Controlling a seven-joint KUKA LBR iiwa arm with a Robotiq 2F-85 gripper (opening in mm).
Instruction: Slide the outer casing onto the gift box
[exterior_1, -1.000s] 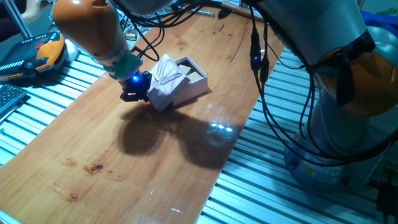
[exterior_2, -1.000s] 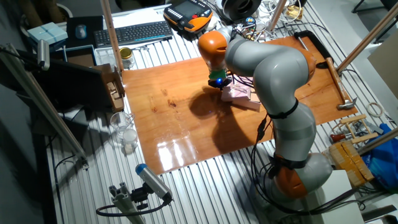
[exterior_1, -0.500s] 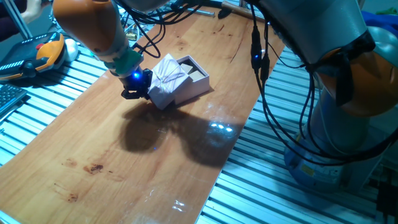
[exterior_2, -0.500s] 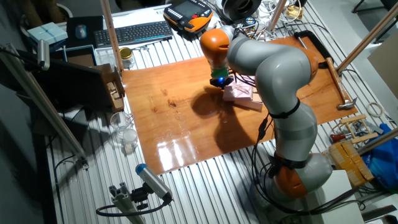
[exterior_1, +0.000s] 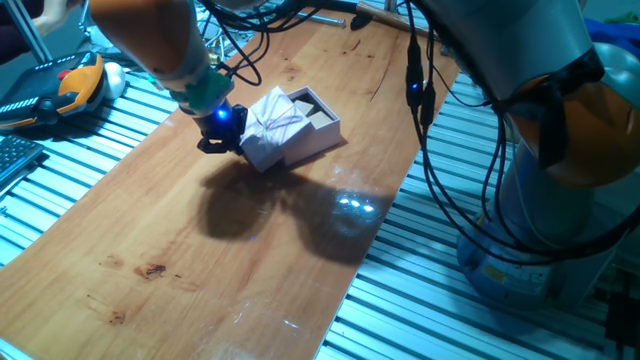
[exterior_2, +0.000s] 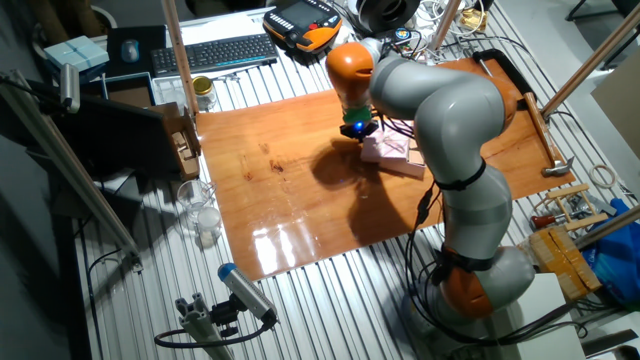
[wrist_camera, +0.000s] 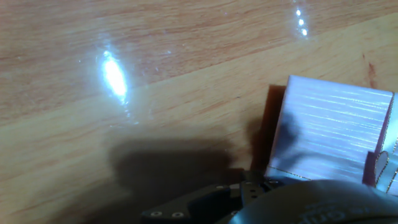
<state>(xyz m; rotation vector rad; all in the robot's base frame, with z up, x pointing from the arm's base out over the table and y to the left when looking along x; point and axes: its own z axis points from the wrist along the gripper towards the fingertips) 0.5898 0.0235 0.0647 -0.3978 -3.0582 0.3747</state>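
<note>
The outer casing (exterior_1: 268, 128), pale pink with a thin ribbon cross, sits tilted on the wooden table, with its far end over the near part of the gift box (exterior_1: 322, 130). Beige blocks (exterior_1: 312, 108) show in the box's open far end. My gripper (exterior_1: 219, 136) is low at the casing's left side, pressed against it, with its fingers together and nothing between them. In the other fixed view the gripper (exterior_2: 357, 129) is just left of the casing (exterior_2: 384, 150). The hand view shows the casing's pink face (wrist_camera: 333, 134) at right and a ribbon piece (wrist_camera: 378, 165).
An orange and black pendant (exterior_1: 72, 85) lies on the slatted frame at left. Black cables (exterior_1: 420, 110) hang along the table's right edge. A keyboard (exterior_2: 215, 52), a jar (exterior_2: 203, 92) and a hammer (exterior_2: 545, 130) lie around the board.
My gripper has moved a little up and to the right, pushing the casing. Casing and box have both shifted slightly that way, with the casing a bit further over the box.
</note>
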